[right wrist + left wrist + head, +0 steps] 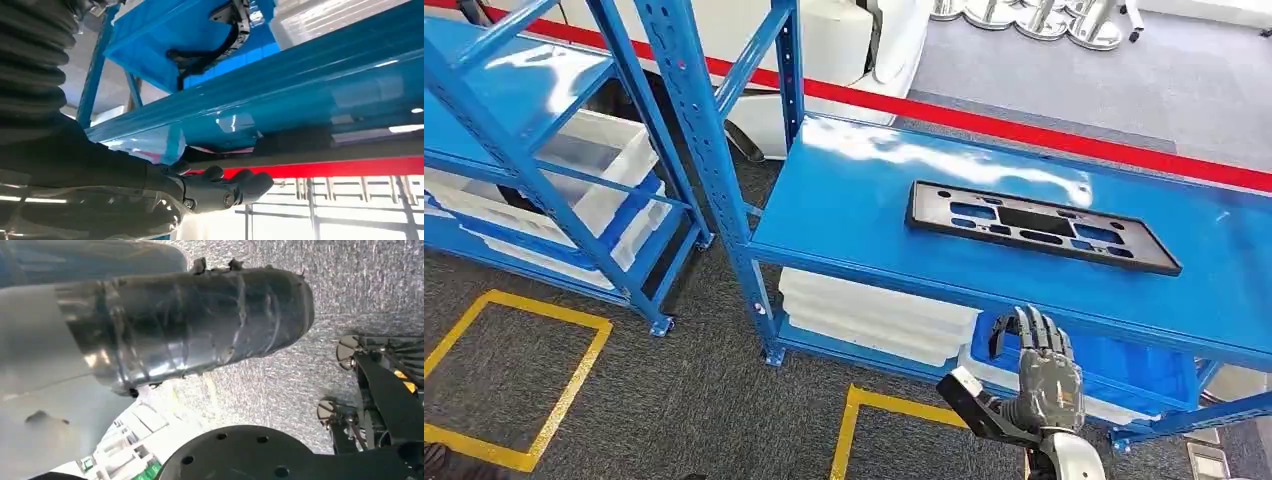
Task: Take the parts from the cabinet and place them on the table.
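Where lettering might sit, unmarked black part (1042,226).

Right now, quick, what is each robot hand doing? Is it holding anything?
Left hand: cannot be told; its wrist view gives no clear look at the fingers.
Right hand: open, holding nothing, raised near the blue shelf edge.

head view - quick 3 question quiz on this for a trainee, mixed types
1. True or false: the black part lies flat on the blue shelf top.
2. The right hand is: A) gripping the part, B) below the shelf's front edge, holding nothing, C) inside a white bin.
3. What colour is the bin on the lower shelf just beyond the right hand?

Key: 1 true; 2 B; 3 blue.
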Robot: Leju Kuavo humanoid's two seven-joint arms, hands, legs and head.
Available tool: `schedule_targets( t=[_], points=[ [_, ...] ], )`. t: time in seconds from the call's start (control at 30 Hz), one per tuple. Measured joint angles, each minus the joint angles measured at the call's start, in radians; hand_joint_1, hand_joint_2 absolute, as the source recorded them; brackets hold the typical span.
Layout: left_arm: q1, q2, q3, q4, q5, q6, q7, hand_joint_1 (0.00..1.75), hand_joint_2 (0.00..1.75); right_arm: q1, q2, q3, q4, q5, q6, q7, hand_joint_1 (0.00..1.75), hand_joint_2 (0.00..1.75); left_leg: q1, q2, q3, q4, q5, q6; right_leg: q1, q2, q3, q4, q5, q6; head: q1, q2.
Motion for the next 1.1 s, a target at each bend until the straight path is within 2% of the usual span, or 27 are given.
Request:
schedule_targets(
  t=[0.03,0.07,0.1,0.13,0.17,0.3,0.37,0.4,0.53,0.57,0.6,0.63,0.7,0.73,0.77,0.8,0.83,0.87,0.9,0.93,0.97,1.0,1.07,1.1],
  points=[
    [0.000,0.000,0.000,0.000,0.000,0.000,-0.002,0.00,0.00,-0.001,0.001,0.000,-0.003,-0.003,0.000,-0.003,0.00,1.75,-0.002,0.001,-0.001,0.000,0.000,0.003,0.000,-0.001,0.004,-0.007,-0.008,-0.009,0.000,0.000],
    [-0.001,0.000,0.000,0.000,0.000,0.000,-0.002,0.00,0.00,-0.002,0.002,0.000,-0.007,-0.005,0.000,-0.004,0.00,1.75,-0.004,0.002,-0.002,0.001,0.001,0.004,-0.002,-0.002,0.006,-0.012,-0.015,-0.006,0.000,0.000],
    [-0.001,0.000,0.000,0.000,0.000,0.000,-0.003,0.00,0.00,-0.002,0.002,0.000,-0.009,-0.005,0.000,-0.005,0.00,1.75,-0.005,0.003,-0.001,0.001,0.002,0.006,-0.004,-0.002,0.006,-0.013,-0.010,0.017,0.000,0.000],
    [-0.002,0.000,0.000,0.000,0.000,0.000,-0.003,0.00,0.00,-0.002,0.003,0.000,-0.011,-0.004,-0.003,-0.005,0.00,1.75,-0.005,0.003,-0.001,0.001,0.003,0.006,-0.006,-0.002,0.005,-0.014,-0.011,0.029,0.000,0.000],
    [-0.002,0.000,0.000,0.000,0.000,0.000,-0.003,0.00,0.00,-0.002,0.004,0.000,-0.014,-0.003,-0.005,-0.006,0.00,1.75,-0.005,0.003,-0.001,0.001,0.005,0.006,-0.006,-0.002,0.005,-0.014,-0.010,0.033,0.000,0.000],
    [-0.001,0.000,0.000,0.000,0.000,0.000,-0.007,0.00,0.00,-0.002,0.005,0.000,-0.029,-0.007,-0.018,-0.022,0.00,1.75,-0.005,0.003,0.002,0.000,0.011,0.003,-0.005,-0.003,0.005,-0.009,-0.008,0.035,0.000,0.000],
    [-0.001,0.000,0.000,0.000,0.000,0.000,-0.009,0.00,0.00,-0.001,0.006,0.000,-0.037,-0.017,-0.028,-0.034,0.00,1.75,-0.008,0.003,0.002,0.003,0.010,0.006,-0.007,-0.003,0.005,-0.009,-0.005,0.038,-0.001,0.000],
    [-0.001,0.000,0.000,0.000,0.000,0.000,-0.009,0.00,0.00,0.001,0.006,0.000,-0.041,-0.017,-0.042,-0.042,0.00,0.00,-0.009,0.002,0.002,0.003,0.011,0.006,-0.008,-0.003,0.005,-0.009,-0.005,0.039,-0.001,0.000],
    [-0.001,0.001,0.000,0.000,0.002,0.002,-0.009,0.00,0.00,0.007,0.015,-0.002,-0.058,0.016,-0.130,-0.060,0.00,0.00,-0.011,0.002,0.002,0.002,0.010,0.011,-0.010,-0.003,0.006,-0.015,-0.001,0.044,-0.001,0.000],
    [-0.002,0.001,0.000,0.000,0.002,0.002,-0.010,0.00,0.00,0.007,0.015,-0.003,-0.063,0.023,-0.132,-0.058,0.00,0.00,-0.007,0.003,0.008,-0.010,0.015,0.018,-0.010,-0.003,0.010,-0.016,-0.003,0.047,-0.001,0.000],
    [-0.002,0.001,0.000,0.000,0.002,0.002,-0.011,0.00,0.00,0.009,0.014,-0.005,-0.068,0.030,-0.131,-0.053,0.00,0.00,-0.003,0.007,0.014,-0.020,0.021,0.024,-0.010,-0.003,0.007,0.003,-0.016,0.046,0.000,0.000],
    [-0.002,0.001,0.000,0.000,0.002,0.001,-0.011,0.00,0.00,0.008,0.014,-0.006,-0.069,0.035,-0.129,-0.048,0.00,0.00,-0.002,0.008,0.015,-0.024,0.023,0.027,-0.009,-0.003,-0.019,0.053,-0.046,0.043,0.001,0.000],
    [-0.003,0.001,0.000,0.000,0.002,0.001,-0.010,0.00,0.00,0.011,0.014,-0.011,-0.070,0.038,-0.122,-0.044,0.00,0.00,-0.004,0.009,0.012,-0.024,0.023,0.028,-0.009,-0.002,-0.116,0.234,-0.129,0.041,0.002,0.000],
    [-0.002,-0.006,0.000,0.000,0.002,0.002,-0.010,0.00,0.00,0.016,0.014,-0.013,-0.071,0.039,-0.121,-0.043,0.00,0.00,-0.006,0.009,0.011,-0.024,0.023,0.028,-0.009,-0.002,-0.163,0.317,-0.153,0.040,0.003,0.000],
    [-0.001,-0.010,0.000,0.000,0.002,0.002,-0.010,0.00,0.00,0.021,0.014,-0.014,-0.071,0.039,-0.119,-0.043,0.00,0.00,-0.008,0.008,0.012,-0.024,0.023,0.028,-0.009,-0.002,-0.187,0.347,-0.147,0.038,0.002,0.000],
    [-0.001,-0.011,0.000,0.000,0.002,0.002,-0.010,0.00,0.00,0.024,0.014,-0.016,-0.070,0.039,-0.119,-0.042,0.00,0.00,-0.009,0.007,0.013,-0.024,0.022,0.027,-0.009,-0.002,-0.183,0.321,-0.116,0.033,0.003,0.000],
    [-0.002,-0.013,0.000,0.000,0.002,0.002,-0.009,0.00,0.00,0.024,0.014,-0.018,-0.071,0.039,-0.118,-0.040,0.00,0.00,-0.011,0.006,0.014,-0.024,0.022,0.027,-0.008,-0.003,-0.161,0.256,-0.070,0.027,0.003,0.000],
    [-0.002,-0.013,0.000,0.000,0.002,0.002,-0.009,0.00,0.00,0.022,0.014,-0.019,-0.071,0.039,-0.117,-0.038,0.00,0.00,-0.013,0.006,0.016,-0.024,0.021,0.026,-0.007,-0.003,-0.123,0.163,-0.019,0.019,0.003,0.000],
    [-0.002,-0.013,0.000,0.000,0.002,0.002,-0.009,0.00,0.00,0.021,0.014,-0.020,-0.071,0.039,-0.116,-0.037,0.00,0.00,-0.014,0.006,0.018,-0.024,0.021,0.023,-0.002,-0.003,-0.080,0.066,0.025,0.007,0.003,0.000],
    [-0.003,-0.013,0.000,0.000,0.002,0.002,-0.009,0.00,0.00,0.020,0.014,-0.021,-0.071,0.039,-0.116,-0.037,0.00,0.00,-0.018,0.006,0.017,-0.023,0.021,0.016,0.004,-0.003,-0.068,0.031,0.029,0.001,0.001,0.000],
    [-0.002,-0.014,0.000,0.000,0.002,0.001,-0.009,0.00,0.00,0.021,0.015,-0.021,-0.072,0.038,-0.116,-0.036,0.00,0.00,-0.016,0.004,0.016,-0.023,0.022,0.007,0.006,-0.005,-0.071,0.026,0.037,0.002,0.002,0.000],
    [-0.002,-0.014,0.000,0.000,0.002,0.002,-0.009,0.00,0.00,0.021,0.015,-0.022,-0.073,0.038,-0.116,-0.036,0.00,1.75,-0.013,0.005,0.015,-0.024,0.022,-0.002,0.010,-0.003,-0.074,0.029,0.036,-0.002,0.001,0.000],
    [-0.002,-0.014,0.000,0.000,0.002,0.002,-0.009,0.00,0.00,0.021,0.014,-0.023,-0.073,0.037,-0.115,-0.036,0.00,1.75,-0.010,0.006,0.018,-0.031,0.026,-0.015,0.013,-0.002,-0.072,0.020,0.044,-0.014,0.002,0.000],
    [-0.003,-0.014,0.000,0.000,0.002,0.002,-0.009,0.00,0.00,0.021,0.016,-0.024,-0.073,0.037,-0.114,-0.036,0.00,1.75,-0.008,0.008,0.016,-0.024,0.019,-0.021,0.003,-0.005,-0.055,0.005,0.056,-0.021,0.001,0.000]
  ],
)
